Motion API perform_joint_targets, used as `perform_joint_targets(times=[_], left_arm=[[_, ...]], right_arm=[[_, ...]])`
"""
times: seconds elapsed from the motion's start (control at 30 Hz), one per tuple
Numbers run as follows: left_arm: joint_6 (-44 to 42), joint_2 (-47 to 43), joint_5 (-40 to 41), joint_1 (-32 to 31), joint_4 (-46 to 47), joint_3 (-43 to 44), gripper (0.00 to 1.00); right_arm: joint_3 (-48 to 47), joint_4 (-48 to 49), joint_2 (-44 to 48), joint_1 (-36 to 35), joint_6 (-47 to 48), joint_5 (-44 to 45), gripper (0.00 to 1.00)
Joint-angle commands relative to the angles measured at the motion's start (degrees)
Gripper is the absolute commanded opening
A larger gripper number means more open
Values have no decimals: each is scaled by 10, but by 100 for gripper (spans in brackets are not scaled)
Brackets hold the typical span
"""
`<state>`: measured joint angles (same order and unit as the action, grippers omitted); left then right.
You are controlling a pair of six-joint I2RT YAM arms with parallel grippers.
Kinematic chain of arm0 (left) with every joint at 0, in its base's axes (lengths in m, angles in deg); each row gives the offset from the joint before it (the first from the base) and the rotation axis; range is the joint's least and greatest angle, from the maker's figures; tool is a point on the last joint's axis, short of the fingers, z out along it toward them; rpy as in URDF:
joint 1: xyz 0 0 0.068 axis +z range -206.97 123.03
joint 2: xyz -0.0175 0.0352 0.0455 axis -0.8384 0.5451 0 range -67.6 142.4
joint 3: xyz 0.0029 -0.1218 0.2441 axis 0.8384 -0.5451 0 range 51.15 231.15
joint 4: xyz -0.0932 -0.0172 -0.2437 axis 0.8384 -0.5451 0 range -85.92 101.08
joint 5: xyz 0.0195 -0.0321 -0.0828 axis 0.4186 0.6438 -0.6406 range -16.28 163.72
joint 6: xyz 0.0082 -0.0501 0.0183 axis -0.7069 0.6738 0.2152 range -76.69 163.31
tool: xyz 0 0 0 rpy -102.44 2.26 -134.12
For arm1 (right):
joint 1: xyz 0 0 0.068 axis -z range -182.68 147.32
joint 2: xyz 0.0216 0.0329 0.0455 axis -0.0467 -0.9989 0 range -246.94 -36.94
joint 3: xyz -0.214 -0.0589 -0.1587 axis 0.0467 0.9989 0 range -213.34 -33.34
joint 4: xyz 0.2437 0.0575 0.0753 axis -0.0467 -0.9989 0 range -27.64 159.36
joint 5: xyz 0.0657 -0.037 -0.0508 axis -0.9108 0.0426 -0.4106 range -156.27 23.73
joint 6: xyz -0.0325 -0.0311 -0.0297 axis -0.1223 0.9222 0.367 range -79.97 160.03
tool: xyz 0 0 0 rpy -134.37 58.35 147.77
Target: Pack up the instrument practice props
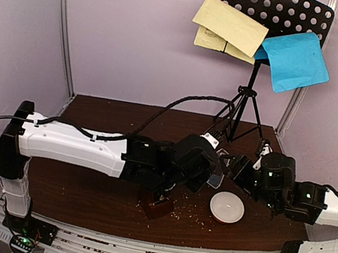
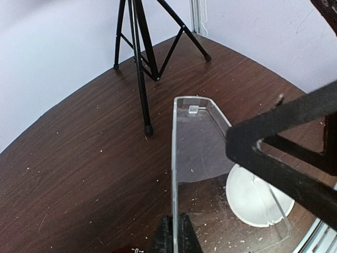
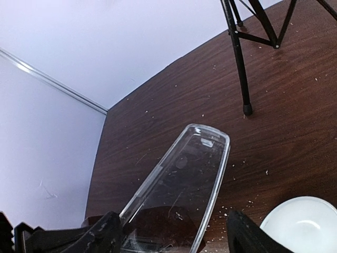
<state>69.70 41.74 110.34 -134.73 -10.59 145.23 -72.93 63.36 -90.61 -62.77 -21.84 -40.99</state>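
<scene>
metronome cover (image 2: 197,147) is pinched edgewise by our left fingers (image 2: 164,237), our right fingers (image 3: 102,237) spread around it, likely a handover before recapping the base (image 1: 156,208).

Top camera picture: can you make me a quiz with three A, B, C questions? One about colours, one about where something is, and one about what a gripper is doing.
1. What colours are the papers on the music stand?
A. pale yellow and bright blue
B. red and green
C. all white

2. Where is the white bowl?
A. up on the music stand
B. in a gripper
C. on the table, right of the brown metronome

3. What is the left gripper doing?
A. open, holding nothing
B. shut on the clear cover
C. shut on the bowl

Answers:
1 A, since pale yellow sheets and a bright blue sheet lie on its desk.
2 C, since the bowl sits on the brown tabletop.
3 B, since the left wrist view shows it pinching the cover's edge.
</scene>
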Motion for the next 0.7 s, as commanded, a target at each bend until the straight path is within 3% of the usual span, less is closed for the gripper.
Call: perform_joint_targets(times=[0.0, 0.13, 0.37, 0.5, 0.67], left_arm=[[11, -37, -68, 31, 61, -14, 0], [23, -66, -115, 55, 98, -42, 0], [66, -134, -233, 106, 198, -119, 0], [106, -163, -326, 137, 253, -159, 0], [159, -201, -417, 160, 328, -221, 0]], right_arm=[[-18, -11, 20, -3, 58, 32, 80], [-38, -19, 34, 8, 84, 42, 92], [-26, 38, 60, 124, 94, -98, 94], [12, 146, 80, 213, 74, -240, 93], [27, 268, 82, 227, 86, -298, 94]])
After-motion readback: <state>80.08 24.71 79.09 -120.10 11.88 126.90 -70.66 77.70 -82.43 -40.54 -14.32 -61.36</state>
